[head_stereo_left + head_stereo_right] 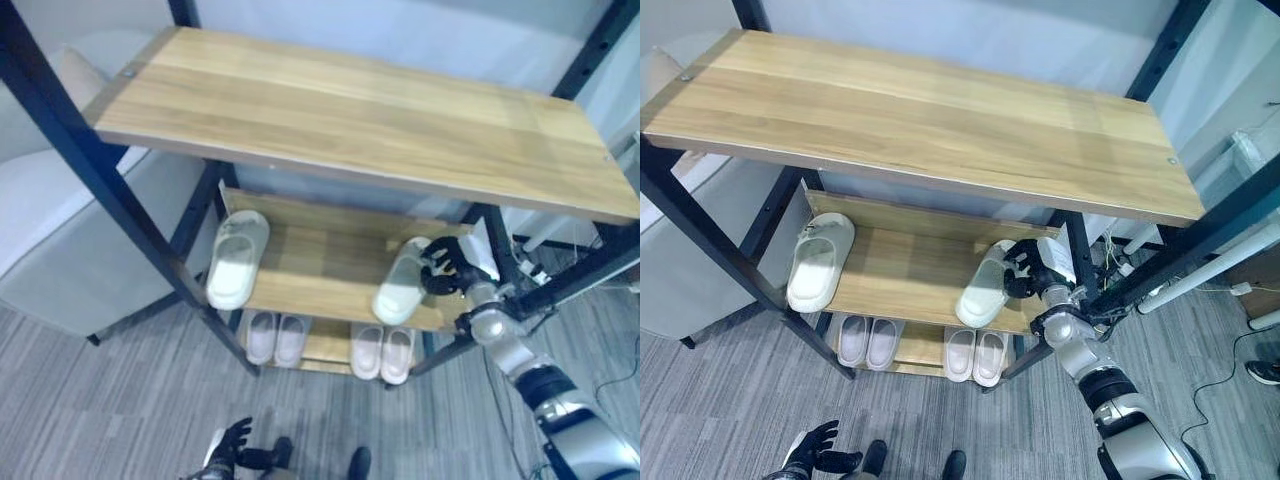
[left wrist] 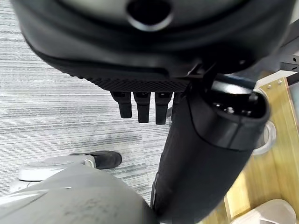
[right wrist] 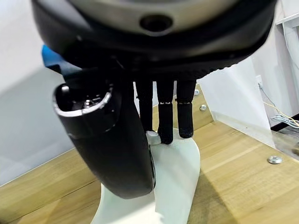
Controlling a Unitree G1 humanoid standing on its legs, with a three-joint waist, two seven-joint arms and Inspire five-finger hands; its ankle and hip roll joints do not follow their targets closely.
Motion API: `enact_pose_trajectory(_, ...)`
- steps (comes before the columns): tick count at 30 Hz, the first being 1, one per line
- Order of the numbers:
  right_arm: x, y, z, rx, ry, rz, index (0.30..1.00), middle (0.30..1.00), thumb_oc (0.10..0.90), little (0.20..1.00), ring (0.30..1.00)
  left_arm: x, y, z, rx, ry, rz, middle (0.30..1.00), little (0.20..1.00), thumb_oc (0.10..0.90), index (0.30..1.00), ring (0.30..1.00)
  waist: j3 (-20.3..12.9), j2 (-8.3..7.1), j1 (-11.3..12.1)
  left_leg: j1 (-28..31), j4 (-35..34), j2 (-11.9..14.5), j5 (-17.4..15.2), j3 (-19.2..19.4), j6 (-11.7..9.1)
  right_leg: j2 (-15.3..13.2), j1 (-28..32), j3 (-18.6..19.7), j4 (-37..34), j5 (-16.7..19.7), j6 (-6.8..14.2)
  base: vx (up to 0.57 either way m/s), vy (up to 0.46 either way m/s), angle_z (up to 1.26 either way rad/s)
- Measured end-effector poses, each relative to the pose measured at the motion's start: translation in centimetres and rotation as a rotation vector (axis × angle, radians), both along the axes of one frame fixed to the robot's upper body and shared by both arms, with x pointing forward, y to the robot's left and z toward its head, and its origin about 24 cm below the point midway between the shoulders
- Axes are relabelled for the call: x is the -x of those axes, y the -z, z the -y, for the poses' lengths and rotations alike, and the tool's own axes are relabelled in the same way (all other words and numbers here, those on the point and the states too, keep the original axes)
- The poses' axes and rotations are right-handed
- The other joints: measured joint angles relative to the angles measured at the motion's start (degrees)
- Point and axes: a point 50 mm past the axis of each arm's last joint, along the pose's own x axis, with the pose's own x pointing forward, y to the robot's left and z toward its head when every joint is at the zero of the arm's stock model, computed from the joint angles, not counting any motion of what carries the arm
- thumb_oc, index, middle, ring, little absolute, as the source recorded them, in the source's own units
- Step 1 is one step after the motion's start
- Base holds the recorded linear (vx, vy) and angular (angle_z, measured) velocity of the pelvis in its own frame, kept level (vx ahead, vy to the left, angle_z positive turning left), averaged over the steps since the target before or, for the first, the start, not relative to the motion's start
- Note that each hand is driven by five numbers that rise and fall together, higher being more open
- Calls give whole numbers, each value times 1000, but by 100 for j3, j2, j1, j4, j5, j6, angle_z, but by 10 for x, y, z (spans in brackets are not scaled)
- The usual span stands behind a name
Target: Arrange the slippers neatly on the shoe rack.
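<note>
Two pale slippers lie on the rack's middle shelf (image 1: 325, 262). The left slipper (image 1: 238, 258) rests near the shelf's left end, pointing front to back. At the right end, the right slipper (image 1: 402, 283) lies askew, its front end over the shelf's front edge. My right hand (image 1: 447, 270) reaches in from the right and is closing on this slipper's (image 3: 175, 179) back end, fingers (image 3: 164, 119) on top and thumb against its side. Low by the floor in front of the rack hangs my left hand (image 1: 233, 444), fingers relaxed and holding nothing.
A wide wooden top shelf (image 1: 370, 115) overhangs the middle one. On the bottom shelf stand two pairs of pale slippers (image 1: 277, 338) (image 1: 382, 352). Black frame posts (image 1: 95, 170) flank the rack. A grey seat (image 1: 50, 240) stands to the left, on grey carpet.
</note>
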Motion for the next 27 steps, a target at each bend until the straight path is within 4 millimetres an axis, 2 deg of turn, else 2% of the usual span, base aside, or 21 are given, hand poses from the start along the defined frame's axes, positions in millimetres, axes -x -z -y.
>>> enact_pose_trajectory(8, 0, -1, -3, -33, 1, 0, 300, 300, 400, 300, 300, 0, 0, -2, -5, -4, -3, 900, 900, 800, 900, 900, 15, -69, 58, -17, 0, 6, -1, -15, -4, 13, -2, -23, -1, -8, 11, 0, 0, 0)
enact_pose_trajectory(14, -1, -4, -8, -87, 6, 23, 300, 300, 400, 300, 300, -4, -2, -5, 4, -34, 16, 900, 900, 800, 900, 900, 55, -154, 115, -175, 52, 8, 16, -162, -30, 19, -65, -166, -1, -28, 39, -3, -13, 12)
enact_pose_trajectory(17, -4, -10, -18, -119, -14, 54, 300, 300, 400, 300, 300, -8, -4, -5, 4, -27, 33, 900, 900, 800, 900, 900, 92, -163, 139, -285, 122, 5, 10, -286, -49, 15, -80, -300, -1, -61, 79, 3, -17, 19)
enact_pose_trajectory(22, -18, -35, -38, -183, -45, 133, 300, 300, 400, 300, 300, -21, -8, -4, 3, -17, 61, 900, 900, 800, 900, 900, 236, -206, 437, -571, 235, 5, 45, -540, -117, 56, -191, -578, 2, -36, 42, -9, -18, 26)
enact_pose_trajectory(23, -21, -40, -41, -190, -52, 150, 300, 300, 400, 300, 300, -23, -8, -3, 2, -16, 65, 900, 900, 800, 900, 900, 265, -201, 432, -596, 245, 2, 54, -611, -130, 57, -192, -617, 2, -37, 42, -14, -12, 36)
enact_pose_trajectory(24, -24, -50, -47, -200, -71, 176, 300, 300, 400, 300, 300, -24, -9, -4, -2, -17, 66, 900, 900, 800, 900, 900, 297, -209, 485, -629, 251, -2, 71, -686, -146, 50, -210, -666, 2, -43, 35, -14, -12, 29)
enact_pose_trajectory(27, -28, -59, -61, -220, -111, 199, 300, 300, 400, 300, 300, -23, -8, -5, -6, -20, 61, 900, 900, 800, 900, 900, 348, -218, 693, -698, 270, -16, 74, -755, -151, 41, -240, -760, 3, -52, 22, 4, -3, 15)
